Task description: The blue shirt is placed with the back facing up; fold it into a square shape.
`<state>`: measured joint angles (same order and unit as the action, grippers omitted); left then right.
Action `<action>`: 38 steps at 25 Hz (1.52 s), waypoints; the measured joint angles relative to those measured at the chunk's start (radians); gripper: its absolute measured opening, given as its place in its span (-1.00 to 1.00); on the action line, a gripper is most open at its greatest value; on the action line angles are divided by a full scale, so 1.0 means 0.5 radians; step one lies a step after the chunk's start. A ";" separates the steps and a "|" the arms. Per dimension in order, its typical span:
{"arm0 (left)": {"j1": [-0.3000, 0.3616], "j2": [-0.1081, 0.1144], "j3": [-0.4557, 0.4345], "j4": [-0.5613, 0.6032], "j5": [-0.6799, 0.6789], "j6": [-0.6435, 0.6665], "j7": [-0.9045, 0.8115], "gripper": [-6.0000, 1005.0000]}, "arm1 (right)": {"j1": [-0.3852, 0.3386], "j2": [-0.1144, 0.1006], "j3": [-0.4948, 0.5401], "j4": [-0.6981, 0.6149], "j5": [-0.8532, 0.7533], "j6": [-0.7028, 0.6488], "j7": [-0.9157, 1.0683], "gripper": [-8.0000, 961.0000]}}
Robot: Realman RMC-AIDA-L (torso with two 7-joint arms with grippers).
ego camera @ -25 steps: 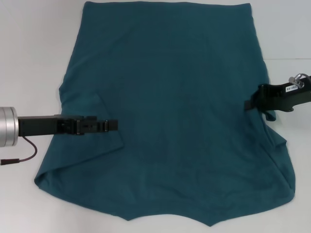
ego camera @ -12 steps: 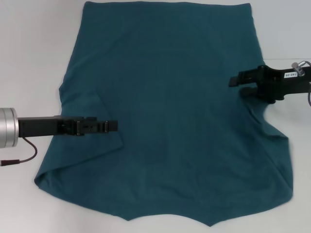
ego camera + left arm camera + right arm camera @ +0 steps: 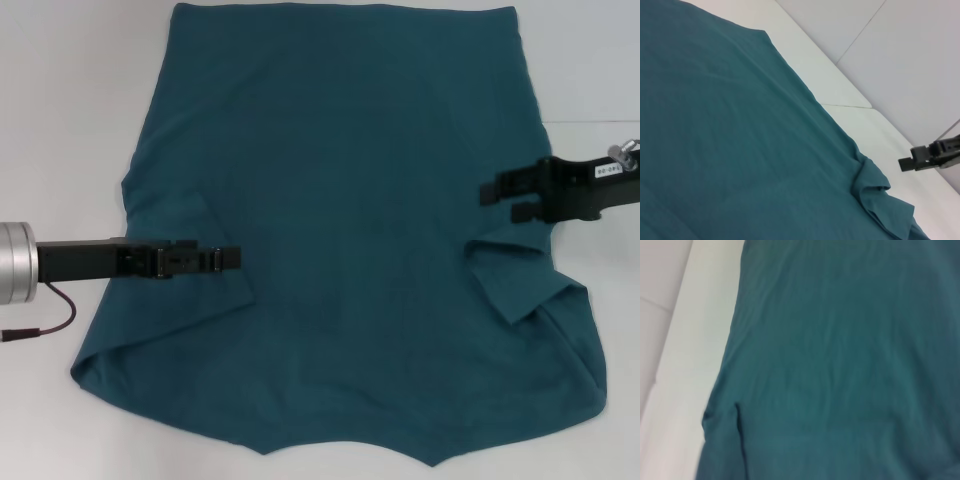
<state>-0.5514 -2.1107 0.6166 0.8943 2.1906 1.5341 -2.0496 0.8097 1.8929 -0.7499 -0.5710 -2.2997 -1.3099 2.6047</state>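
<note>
The blue shirt (image 3: 340,230) lies spread flat on the white tabletop (image 3: 60,120), filling most of the head view, its straight hem toward 12 o'clock. At the shirt's 3 o'clock edge the sleeve is folded inward onto the body — a small triangular flap sits just below the right gripper (image 3: 500,199). That gripper hovers over the fabric's edge, its jaws parted and holding nothing. At 9 o'clock the left gripper (image 3: 232,258) reaches across the left sleeve (itself already turned in over the body); its jaws are open, holding nothing. The left wrist view shows the far gripper clear of the rumpled sleeve.
</note>
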 joint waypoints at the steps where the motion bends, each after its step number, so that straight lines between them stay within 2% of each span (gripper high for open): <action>1: 0.002 0.000 0.000 0.000 0.000 0.000 -0.001 0.92 | 0.003 -0.009 -0.030 -0.034 -0.038 -0.042 -0.007 0.41; 9: 0.020 0.000 0.000 0.008 0.000 0.002 -0.008 0.92 | -0.054 -0.051 -0.114 -0.350 -0.377 -0.346 -0.160 0.40; 14: 0.012 0.000 0.002 0.009 0.000 0.003 -0.009 0.92 | -0.117 -0.049 -0.117 -0.389 -0.413 -0.355 -0.394 0.40; 17: 0.009 0.000 0.005 0.009 0.000 0.003 -0.009 0.92 | -0.154 -0.024 -0.119 -0.388 -0.415 -0.287 -0.541 0.40; 23: 0.008 0.000 0.001 0.009 0.000 0.010 -0.013 0.92 | -0.205 0.057 -0.122 -0.390 -0.429 -0.179 -0.882 0.40; 26: 0.015 0.000 0.001 0.010 0.000 0.015 -0.026 0.92 | -0.224 0.078 -0.109 -0.398 -0.439 -0.151 -1.019 0.39; 31: 0.017 0.000 0.001 0.010 0.000 0.016 -0.027 0.92 | -0.259 0.116 -0.117 -0.523 -0.456 -0.148 -1.104 0.39; 38: 0.003 -0.002 0.000 0.004 0.000 0.012 -0.030 0.92 | -0.247 0.181 -0.126 -0.624 -0.652 -0.156 -1.136 0.39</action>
<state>-0.5497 -2.1118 0.6166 0.8965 2.1906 1.5403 -2.0647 0.6864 1.9833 -0.8129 -0.8830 -2.6258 -1.3877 2.0368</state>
